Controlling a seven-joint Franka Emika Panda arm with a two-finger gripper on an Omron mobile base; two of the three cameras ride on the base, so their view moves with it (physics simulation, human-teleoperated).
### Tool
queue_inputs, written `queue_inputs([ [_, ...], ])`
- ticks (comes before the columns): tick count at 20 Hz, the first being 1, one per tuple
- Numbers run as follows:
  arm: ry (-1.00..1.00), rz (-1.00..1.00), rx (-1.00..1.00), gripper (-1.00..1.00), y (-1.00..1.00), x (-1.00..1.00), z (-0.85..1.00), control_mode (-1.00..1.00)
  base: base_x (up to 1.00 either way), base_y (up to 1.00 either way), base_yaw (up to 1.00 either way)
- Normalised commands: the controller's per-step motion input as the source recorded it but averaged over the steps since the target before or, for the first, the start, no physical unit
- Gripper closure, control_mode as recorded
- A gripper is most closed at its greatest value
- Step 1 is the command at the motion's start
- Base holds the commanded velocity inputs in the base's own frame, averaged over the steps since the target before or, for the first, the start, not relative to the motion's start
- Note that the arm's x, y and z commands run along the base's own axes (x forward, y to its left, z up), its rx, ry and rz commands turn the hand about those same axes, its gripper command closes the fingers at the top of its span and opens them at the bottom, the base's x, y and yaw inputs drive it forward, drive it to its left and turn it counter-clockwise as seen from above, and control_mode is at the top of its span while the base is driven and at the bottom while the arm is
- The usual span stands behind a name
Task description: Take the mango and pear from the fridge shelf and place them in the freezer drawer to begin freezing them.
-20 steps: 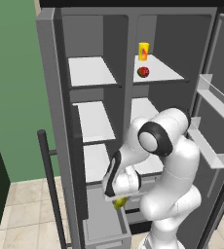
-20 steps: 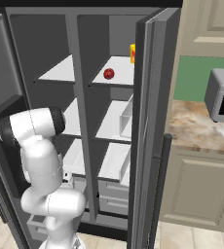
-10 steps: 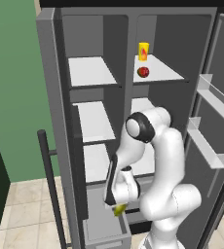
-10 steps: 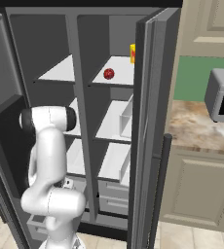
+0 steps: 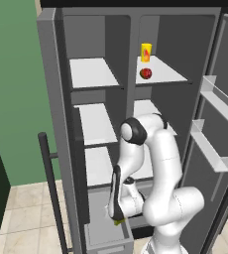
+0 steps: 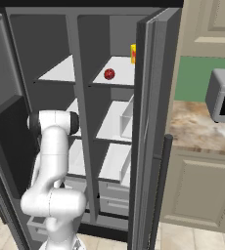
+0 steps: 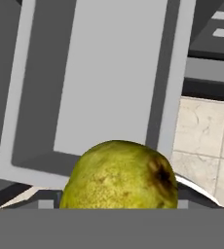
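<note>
One pear (image 7: 120, 176), yellow-green with a dark spot, clamped in the claw (image 5: 117, 220) and seen close up in the hand view, directly above the open freezer drawer (image 7: 109, 82). Fingers partly visible on either side of the fruit in that view; grip inferred from the fruit's position at the claw, clear of any surface.

Left base view:
- Claw pointed downward, low at the front of the fridge, with a sliver of yellow-green showing at its tip.
- Freezer drawer (image 5: 103, 233) pulled out at the bottom left, its grey interior open beneath the claw.
- Mango (image 5: 145, 73) resting on the upper right fridge shelf (image 5: 168, 74), near the shelf's front edge.
- Yellow carton (image 5: 145, 51) with a red mark standing upright just behind the mango on the same shelf.
- Fridge door (image 5: 220, 129) swung open at the right, with light door bins along its inner face.

Right base view:
- Mango (image 6: 109, 73) on the upper fridge shelf (image 6: 119, 73), yellow carton (image 6: 133, 53) partly hidden by the door edge.
- Arm bent downward at the left of the fridge; claw hidden behind the robot body.
- Microwave (image 6: 224, 95) on the marbled tabletop (image 6: 197, 134) to the right, well apart from the fridge.

Hand view:
- Tiled floor (image 7: 204, 141) beside the drawer's right wall.
</note>
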Motion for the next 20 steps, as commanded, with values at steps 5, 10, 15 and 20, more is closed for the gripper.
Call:
queue_inputs([
  [5, 0.01, -0.12, -0.01, 1.0, 0.19, 0.52, -0.03, -1.0, 0.0, 0.0, 0.0],
  [10, 0.09, -0.11, -0.01, 1.0, 0.01, 0.54, -0.18, -1.0, 0.0, 0.0, 0.0],
  [15, 0.07, -0.01, -0.03, 1.0, 0.0, 0.4, -0.48, -1.0, 0.0, 0.0, 0.0],
  [20, 0.01, -0.01, -0.06, 1.0, 0.07, 0.21, -0.47, -1.0, 0.0, 0.0, 0.0],
])
